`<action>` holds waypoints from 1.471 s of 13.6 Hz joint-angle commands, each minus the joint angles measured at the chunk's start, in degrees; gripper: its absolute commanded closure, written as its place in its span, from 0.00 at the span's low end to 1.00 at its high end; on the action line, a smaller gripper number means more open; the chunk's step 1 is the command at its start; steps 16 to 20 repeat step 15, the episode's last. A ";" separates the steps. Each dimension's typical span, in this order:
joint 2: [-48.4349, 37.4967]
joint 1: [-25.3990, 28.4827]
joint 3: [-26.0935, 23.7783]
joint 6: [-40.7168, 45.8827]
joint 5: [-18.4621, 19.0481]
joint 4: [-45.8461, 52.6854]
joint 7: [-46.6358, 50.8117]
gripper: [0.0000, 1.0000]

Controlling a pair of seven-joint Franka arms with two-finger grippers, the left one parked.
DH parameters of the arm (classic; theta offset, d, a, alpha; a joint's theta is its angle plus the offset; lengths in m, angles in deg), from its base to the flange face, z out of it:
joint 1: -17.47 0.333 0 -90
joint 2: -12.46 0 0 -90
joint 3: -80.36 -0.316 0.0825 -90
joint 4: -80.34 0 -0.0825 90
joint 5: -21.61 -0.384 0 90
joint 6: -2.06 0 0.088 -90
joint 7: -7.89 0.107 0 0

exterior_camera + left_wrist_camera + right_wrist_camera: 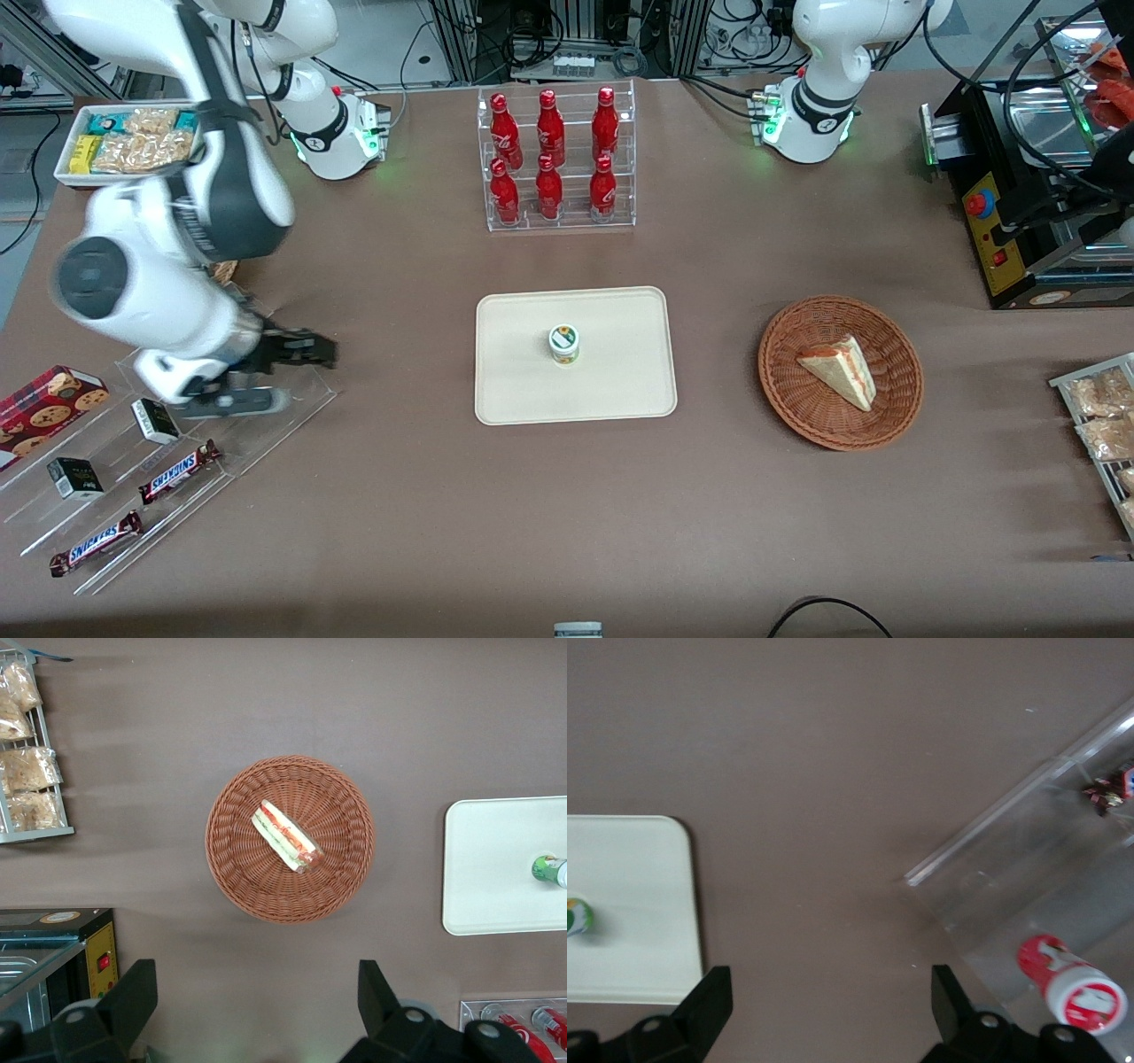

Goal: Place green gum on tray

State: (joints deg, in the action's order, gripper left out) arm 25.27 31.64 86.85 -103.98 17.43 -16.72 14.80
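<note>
In the middle of the front view, the green gum [563, 343] stands upright on the tray [620, 390], near its center, with nothing holding it. So the job looks done. The gripper [306, 349] is at the left of that picture, well apart from the tray, above a clear rack [266, 425] at the working arm's end of the tabletop. Its jaws are wide open and empty. A red gum [1072, 984] stands in that rack.

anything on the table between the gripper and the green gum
Nothing but bare brown table, then the tray's own surface. In the front view the open gripper hangs over the clear candy rack, and the green gum stands mid-tray.
</note>
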 commanded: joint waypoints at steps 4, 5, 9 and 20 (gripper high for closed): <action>-6.21 -10.28 -2.19 6.63 -0.74 -2.96 -1.98 0.00; -6.82 -11.52 -2.19 7.60 -0.65 -2.96 -2.94 0.00; -8.93 -16.09 -2.63 10.84 -0.65 -2.96 -7.52 0.00; -12.36 -16.89 -2.63 16.66 2.25 -2.35 -7.34 0.00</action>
